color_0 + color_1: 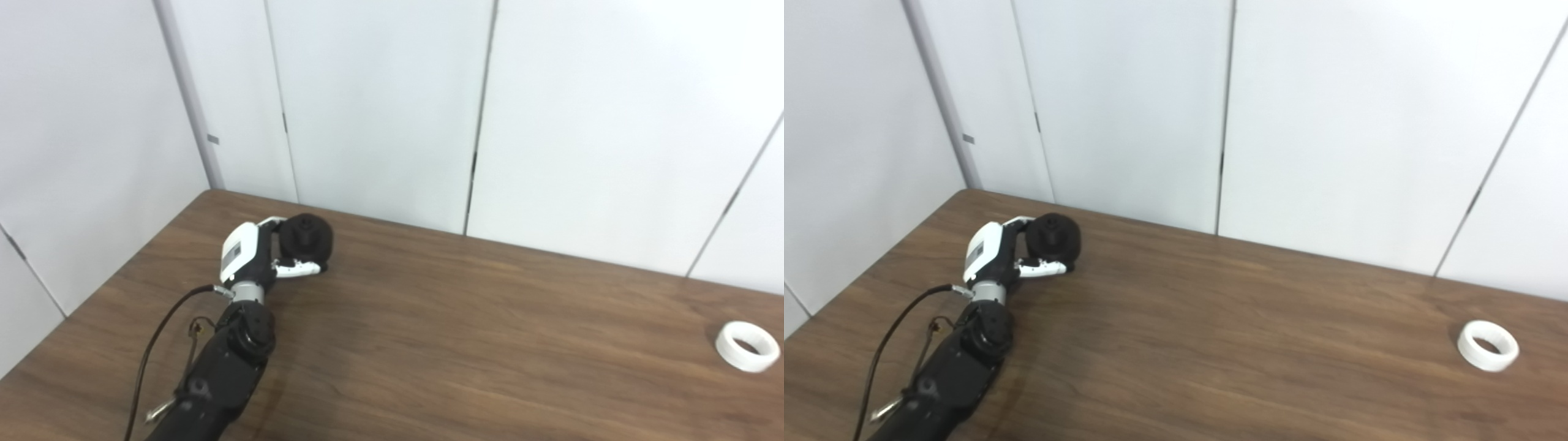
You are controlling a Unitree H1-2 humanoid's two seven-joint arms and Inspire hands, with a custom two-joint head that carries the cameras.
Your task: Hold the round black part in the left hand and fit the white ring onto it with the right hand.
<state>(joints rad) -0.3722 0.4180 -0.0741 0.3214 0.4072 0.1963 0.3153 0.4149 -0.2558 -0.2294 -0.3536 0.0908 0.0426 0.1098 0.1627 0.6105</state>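
Observation:
The round black part (308, 240) sits at the far left of the wooden table (465, 343), near the back wall. My left hand (260, 254) is wrapped around it from the left, with fingers over its top and the thumb under its front; the part appears to rest on or just above the table. The white ring (748, 346) lies flat on the table at the far right, well apart from the part. My right hand is not in either view.
White wall panels (380, 110) run along the table's back and left edges, close behind the black part. My left forearm (214, 373) with its cable crosses the table's front left corner.

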